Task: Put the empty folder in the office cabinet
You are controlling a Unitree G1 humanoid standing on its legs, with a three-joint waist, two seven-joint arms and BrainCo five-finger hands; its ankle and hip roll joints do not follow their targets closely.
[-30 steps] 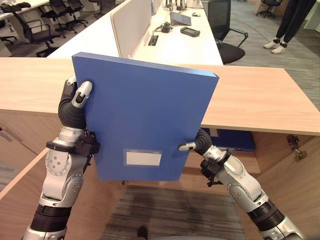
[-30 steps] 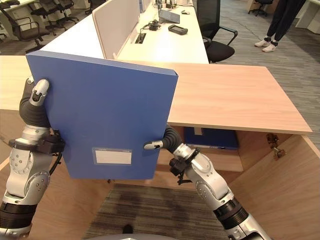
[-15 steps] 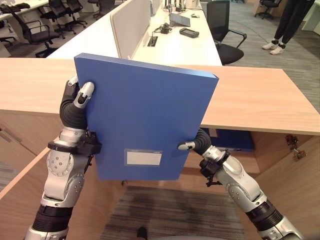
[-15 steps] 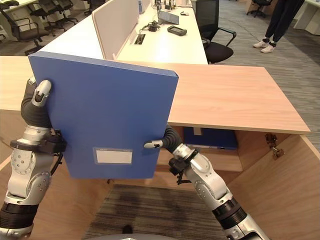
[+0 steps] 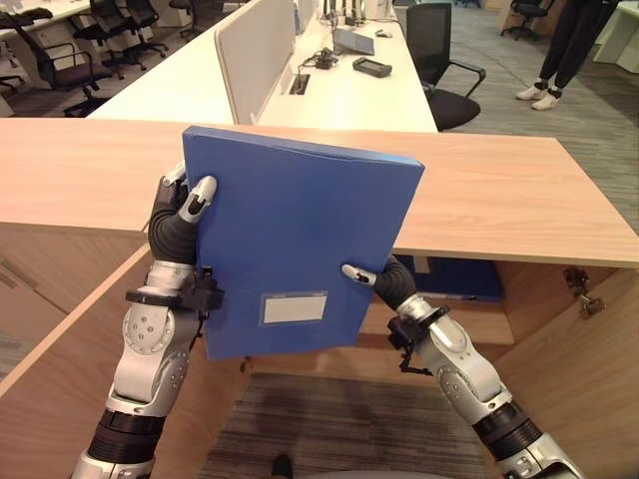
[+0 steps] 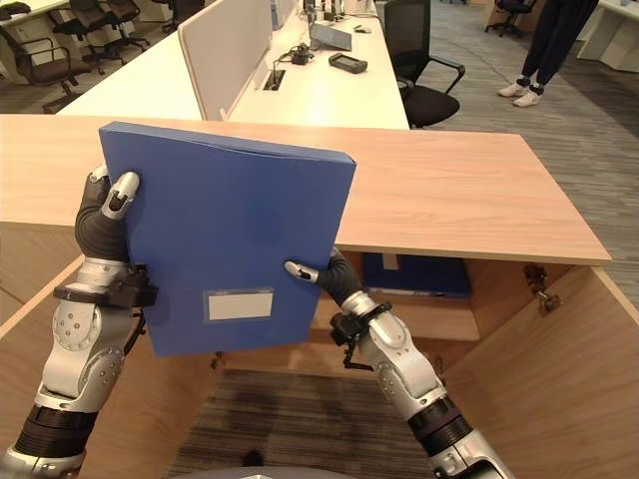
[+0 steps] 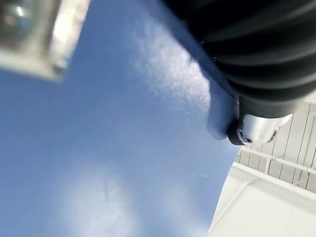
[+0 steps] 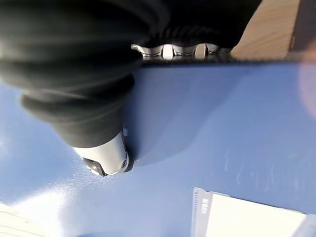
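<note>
- The left hand (image 5: 182, 215) grips the left edge of the blue folder (image 5: 295, 249), with its thumb pressed on the front.
- The right hand (image 5: 384, 286) grips the folder's right edge low down, thumb on the front too.
- The folder stands almost upright, a little tilted, up in front of the wooden cabinet top (image 5: 499, 195). It has a white label (image 5: 294, 308) near the bottom.
- The other fingers of both hands are hidden behind the folder.
- Under the top, the cabinet is open, and something blue (image 5: 464, 279) sits inside.
- Behind are a white desk (image 5: 329, 90), a black chair (image 5: 439, 60) and a person's legs (image 5: 564, 50).
</note>
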